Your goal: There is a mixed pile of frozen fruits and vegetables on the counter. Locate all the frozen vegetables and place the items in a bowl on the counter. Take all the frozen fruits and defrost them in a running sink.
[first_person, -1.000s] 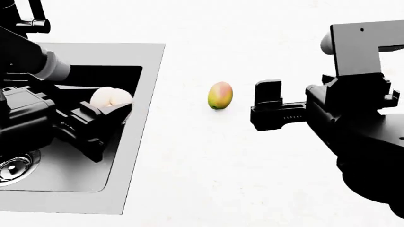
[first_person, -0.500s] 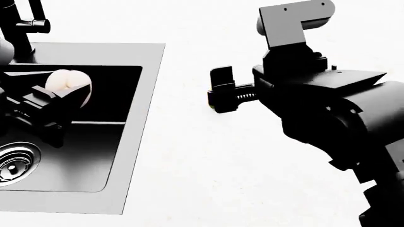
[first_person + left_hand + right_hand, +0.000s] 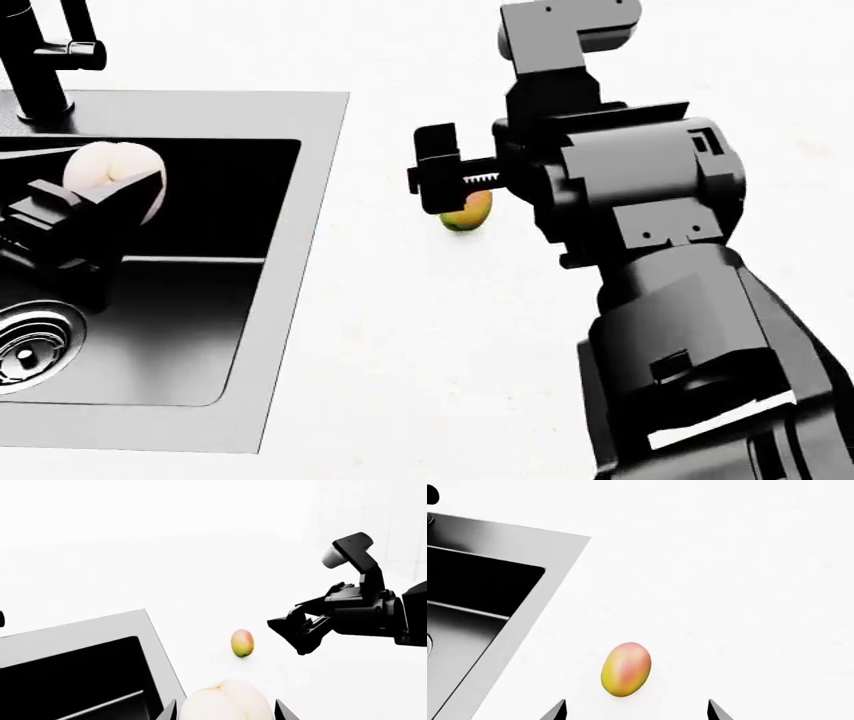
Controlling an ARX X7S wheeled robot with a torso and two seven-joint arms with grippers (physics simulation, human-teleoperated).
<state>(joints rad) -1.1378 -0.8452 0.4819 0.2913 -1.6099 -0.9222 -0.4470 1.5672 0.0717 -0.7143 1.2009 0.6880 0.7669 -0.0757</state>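
Kitchen, simulated render. Evidence: white, faintly speckled stone-like counter (image 3: pixel 400 380) with an inset rectangular sink (image 3: pixel 300 260) at left: grey steel rim, dark basin, round chrome drain (image 3: pixel 30 355), black tap (image 3: pixel 40 55) at the far edge. Food around: mango (image 3: pixel 626 669) lying on the counter right of the sink. Pale tiled wall (image 3: pixel 373 525) faintly visible behind the counter in the left wrist view.

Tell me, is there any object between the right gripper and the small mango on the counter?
Nothing visible. The open right gripper is just short of the small green-yellow mango with a red blush, which lies alone on the white counter. The steel-rimmed sink is off to one side, not between them.
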